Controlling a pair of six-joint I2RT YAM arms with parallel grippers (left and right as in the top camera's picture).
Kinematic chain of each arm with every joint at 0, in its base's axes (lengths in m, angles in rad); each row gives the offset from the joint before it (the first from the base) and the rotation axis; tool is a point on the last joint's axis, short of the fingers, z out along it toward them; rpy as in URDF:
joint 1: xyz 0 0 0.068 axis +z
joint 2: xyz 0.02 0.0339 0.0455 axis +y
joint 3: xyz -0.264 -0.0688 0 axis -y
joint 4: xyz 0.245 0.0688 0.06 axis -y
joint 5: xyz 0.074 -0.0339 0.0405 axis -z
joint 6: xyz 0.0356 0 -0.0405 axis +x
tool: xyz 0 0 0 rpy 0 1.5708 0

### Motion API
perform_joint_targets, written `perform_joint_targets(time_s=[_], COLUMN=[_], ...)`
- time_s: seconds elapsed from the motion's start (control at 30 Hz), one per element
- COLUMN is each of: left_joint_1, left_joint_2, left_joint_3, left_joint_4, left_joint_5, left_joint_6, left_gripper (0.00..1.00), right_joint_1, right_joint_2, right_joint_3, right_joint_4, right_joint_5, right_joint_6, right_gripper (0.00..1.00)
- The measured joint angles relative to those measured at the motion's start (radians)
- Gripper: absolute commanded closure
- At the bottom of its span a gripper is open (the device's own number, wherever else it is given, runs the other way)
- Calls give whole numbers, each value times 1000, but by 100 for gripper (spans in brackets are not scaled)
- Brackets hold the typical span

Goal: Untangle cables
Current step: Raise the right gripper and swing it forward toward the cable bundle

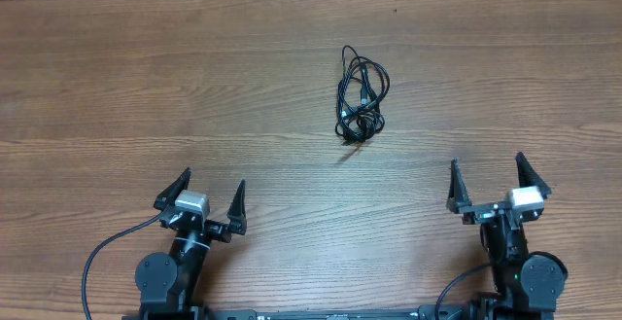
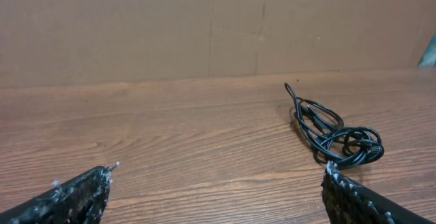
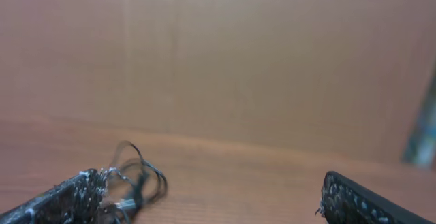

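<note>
On the table point(image 1: 146, 87), the cables point(image 1: 358, 121) lie knotted, plugs indistinct; left tool point(image 1: 213, 180) and right tool point(image 1: 487, 160) gape empty.

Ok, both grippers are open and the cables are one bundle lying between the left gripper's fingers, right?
No: the cables are one bundle, but lie out on the table, clear of the open left gripper and right gripper. Overhead view shows it.

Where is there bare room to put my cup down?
Bare table lies left and right of the cables, and between them and the arms. The near edge is crowded: left tool, right tool.
</note>
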Motion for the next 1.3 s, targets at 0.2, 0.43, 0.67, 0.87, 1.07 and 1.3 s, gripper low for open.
perform_joint_targets(time_s=[0.2,0.43,0.67,0.87,1.07,1.3], left_joint_1=[0,0,0,0,0,0], left_joint_2=[0,0,0,0,0,0], left_joint_3=[0,0,0,0,0,0], left_joint_4=[0,0,0,0,0,0], left_joint_5=[0,0,0,0,0,0], left_joint_6=[0,0,0,0,0,0], left_gripper=[1,0,1,0,0,1], right_joint_1=[0,0,0,0,0,0], right_joint_2=[0,0,0,63,253,449], right_joint_3=[1,94,277,435,657,867], right_joint_4=[195,211,221,198,94,-29], right_joint_5=[-70,-90,-92,-105,-191,-304], right_joint_6=[83,159,174,180,212,278], right_gripper=[0,0,0,0,0,0])
